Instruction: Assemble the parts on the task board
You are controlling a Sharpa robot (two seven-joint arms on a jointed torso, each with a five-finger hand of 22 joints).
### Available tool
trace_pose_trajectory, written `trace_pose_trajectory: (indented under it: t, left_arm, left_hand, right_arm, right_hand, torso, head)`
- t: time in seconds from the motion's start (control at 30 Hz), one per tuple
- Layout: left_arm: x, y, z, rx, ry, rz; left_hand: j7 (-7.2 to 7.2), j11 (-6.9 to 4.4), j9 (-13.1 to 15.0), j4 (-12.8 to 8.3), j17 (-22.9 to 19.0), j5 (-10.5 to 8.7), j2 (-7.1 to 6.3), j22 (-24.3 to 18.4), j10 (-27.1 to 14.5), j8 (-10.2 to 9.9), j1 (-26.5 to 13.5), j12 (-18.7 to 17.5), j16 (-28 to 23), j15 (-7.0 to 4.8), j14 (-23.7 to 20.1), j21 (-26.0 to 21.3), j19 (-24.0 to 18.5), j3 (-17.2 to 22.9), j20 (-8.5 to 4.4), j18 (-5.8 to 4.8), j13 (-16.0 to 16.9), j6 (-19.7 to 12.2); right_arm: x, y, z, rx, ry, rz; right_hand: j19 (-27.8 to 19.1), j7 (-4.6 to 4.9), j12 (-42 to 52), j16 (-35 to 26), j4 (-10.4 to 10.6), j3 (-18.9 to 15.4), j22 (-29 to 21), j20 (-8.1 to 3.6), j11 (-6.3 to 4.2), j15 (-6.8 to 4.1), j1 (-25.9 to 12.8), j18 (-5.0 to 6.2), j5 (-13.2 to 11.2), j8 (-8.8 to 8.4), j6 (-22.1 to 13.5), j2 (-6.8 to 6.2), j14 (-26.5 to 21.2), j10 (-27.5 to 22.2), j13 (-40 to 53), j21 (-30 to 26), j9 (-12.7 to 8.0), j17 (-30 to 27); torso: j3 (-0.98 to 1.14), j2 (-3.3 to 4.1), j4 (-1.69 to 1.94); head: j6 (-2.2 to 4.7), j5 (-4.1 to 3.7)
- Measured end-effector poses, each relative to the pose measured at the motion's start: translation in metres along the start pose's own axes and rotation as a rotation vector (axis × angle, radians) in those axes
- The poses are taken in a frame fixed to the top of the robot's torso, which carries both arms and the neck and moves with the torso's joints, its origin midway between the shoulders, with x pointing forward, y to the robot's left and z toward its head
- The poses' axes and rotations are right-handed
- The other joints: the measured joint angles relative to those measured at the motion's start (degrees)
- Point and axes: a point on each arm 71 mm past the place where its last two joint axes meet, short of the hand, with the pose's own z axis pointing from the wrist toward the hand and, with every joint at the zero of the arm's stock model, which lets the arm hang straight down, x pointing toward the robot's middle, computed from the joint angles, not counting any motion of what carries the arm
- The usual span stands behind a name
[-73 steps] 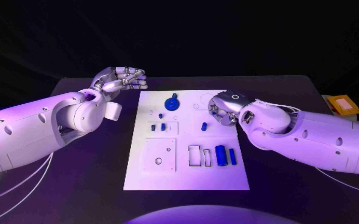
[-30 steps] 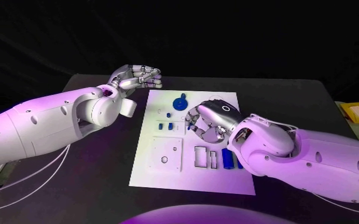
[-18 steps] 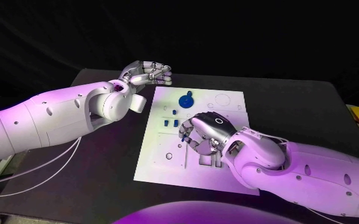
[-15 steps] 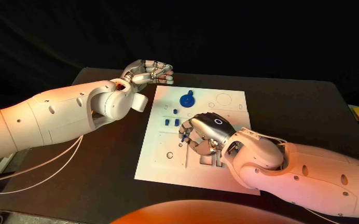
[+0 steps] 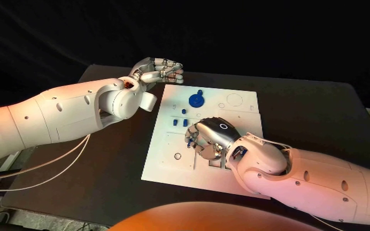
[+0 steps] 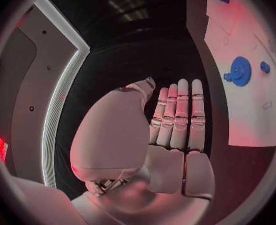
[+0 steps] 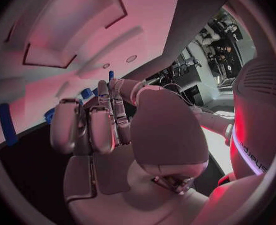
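Mostly, the work looks unfinished. On the board (image 5: 247,114), lying in the middle of the table (image 5: 324,108), the blue gear (image 5: 197,100) sits near the far edge, and 3 small blue pieces lie just nearer the robot than it: 1 peg (image 5: 184,111) and a pair (image 5: 179,122) side by side. Several sockets are bare: round holes toward the far right corner and 1 round hole (image 5: 177,156) on the near left. So I judge that at most a few parts are seated and most remain.

Right hand (image 5: 208,137) hangs low over the board's middle, fingers curled downward; a blue piece (image 5: 189,144) shows at its fingertips, but I cannot tell whether it is pinched or merely lies beneath. The right wrist view shows the fingers bent in, without settling that.

Left hand (image 5: 158,71) is off the board, above the table beyond its far left corner, fingers nearly straight, holding nothing.

Count: 1 board, 1 gear, 4 small blue pieces in the head view, 2 hands. Anything under the right hand is hidden.
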Motion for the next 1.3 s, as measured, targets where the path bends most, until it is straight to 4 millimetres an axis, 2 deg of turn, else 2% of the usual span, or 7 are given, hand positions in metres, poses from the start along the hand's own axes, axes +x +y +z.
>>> trace_pose_trajectory:
  t: [0.37, 1.3]
  left_arm:
    - [0.0001, 0.0, 0.0, 0.0, 0.001, 0.0]
    - [0.0007, -0.0001, -0.0005, -0.001, 0.006, -0.002]
  left_hand:
    - [0.0, 0.0, 0.0, 0.0, -0.01, 0.0, 0.0, 0.0, 0.0, 0.0, 0.0, 0.0, 0.0, 0.0, 0.0, 0.0, 0.0, 0.0, 0.0, 0.0, 0.0, 0.0]
    - [0.0, 0.0, 0.0, 0.0, 0.1, 0.0, 0.0, -0.07, 0.0, -0.24, 0.0, 0.0, -0.23, 0.0, 0.0, -0.22, 0.0, 0.0, 0.0, 0.0, 0.0, 0.0]
  right_arm:
    - [0.0041, 0.0001, 0.0022, 0.003, 0.014, -0.007]
    - [0.0084, 0.001, 0.0071, 0.018, 0.038, -0.059]
  right_hand:
    - [0.0, -0.01, -0.16, 0.0, 0.0, -0.01, -0.01, 0.0, 0.08, 0.0, 0.0, 0.0, -0.15, 0.0, -0.03, 0.0, 0.0, 0.09, -0.01, -0.11, 0.1, -0.07]
    - [0.0, -0.03, 0.03, 0.0, -0.32, 0.0, -0.03, 0.0, 0.09, 0.0, 0.01, 0.0, -0.9, -0.08, -0.41, -0.01, 0.0, 0.1, 0.05, -0.22, 0.17, -0.13]
  torso:
    - [0.02, -0.05, -0.05]
    - [0.05, -0.03, -0.07]
  head:
    - [-0.55, 0.43]
    - [-1.16, 0.93]
